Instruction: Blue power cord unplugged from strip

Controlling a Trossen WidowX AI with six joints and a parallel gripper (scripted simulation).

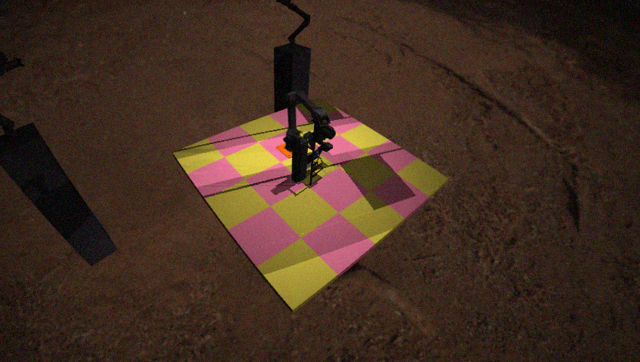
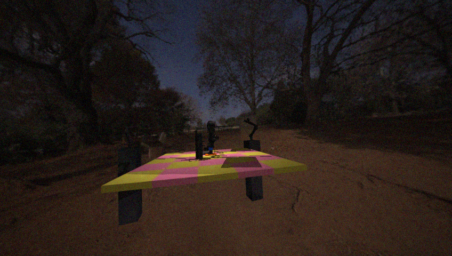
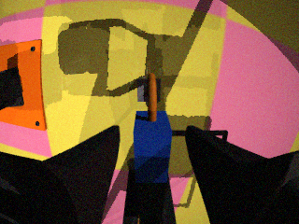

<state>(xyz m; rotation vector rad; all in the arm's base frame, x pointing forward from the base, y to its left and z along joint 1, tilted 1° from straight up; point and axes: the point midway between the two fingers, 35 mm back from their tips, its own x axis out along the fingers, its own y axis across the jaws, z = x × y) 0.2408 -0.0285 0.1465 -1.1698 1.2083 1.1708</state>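
The gripper (image 3: 152, 149) hangs over the checkered pink-and-yellow table (image 1: 287, 215), its 2 dark fingers spread apart with yellow table surface visible in the gap on either side of the blue plug (image 3: 152, 146). The fingers are released — neither pad appears to touch the plug, though the plug's lower end runs into shadow between them, so contact down there is hard to rule out. The plug stands between the fingers with an orange prong (image 3: 151, 96) pointing away from the camera, free of any socket. The orange power strip (image 3: 25, 84) lies on the table well to the left of the plug in the wrist view, apart from it. In the top view the strip (image 1: 284, 150) shows just beside the arm's upright column (image 1: 297, 157) — the plug there is only a small blue speck (image 1: 315, 154).
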